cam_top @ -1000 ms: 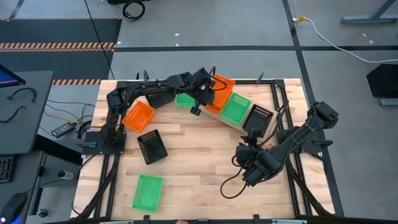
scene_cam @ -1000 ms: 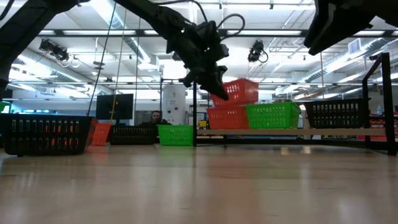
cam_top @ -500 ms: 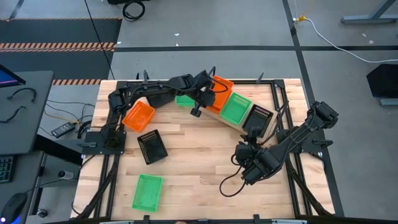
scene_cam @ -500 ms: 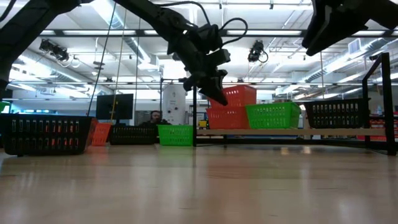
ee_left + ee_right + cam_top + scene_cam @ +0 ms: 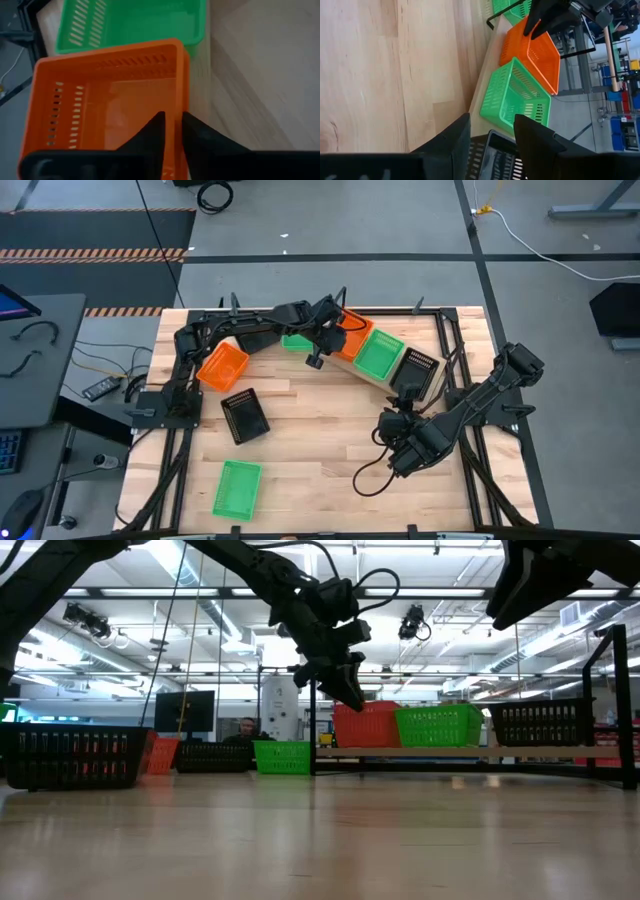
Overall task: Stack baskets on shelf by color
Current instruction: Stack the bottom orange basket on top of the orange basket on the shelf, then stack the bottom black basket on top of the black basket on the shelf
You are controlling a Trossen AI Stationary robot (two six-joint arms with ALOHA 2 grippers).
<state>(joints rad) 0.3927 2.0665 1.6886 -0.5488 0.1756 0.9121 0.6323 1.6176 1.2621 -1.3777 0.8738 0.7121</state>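
Note:
On the shelf (image 5: 368, 378) at the table's far right stand an orange basket (image 5: 352, 338), a green basket (image 5: 380, 352) and a black basket (image 5: 415, 370) in a row. The orange basket (image 5: 110, 100) shows a second orange rim just under its own. My left gripper (image 5: 172, 117) stands open over its wall, one finger on either side. My right gripper (image 5: 491, 120) hangs open above the table's right half, with nothing between its fingers. My left gripper's fingers straddle one side wall (image 5: 179, 100) of the orange basket, one inside the basket and one outside. They come from above, slanting down. Whether they touch the wall I cannot tell. The basket rests level on the shelf.
Loose on the plank table lie an orange basket (image 5: 222, 366), a black basket (image 5: 244, 416), a green basket (image 5: 237, 488) near the front and another green basket (image 5: 297, 340) under the left arm. Bare planks lie in the middle.
The orange basket at my left gripper hung tilted above the orange one on the shelf. It has levelled and sunk down into it, so only one basket's height now shows in the low view. The gripper has stayed nearly where it was.

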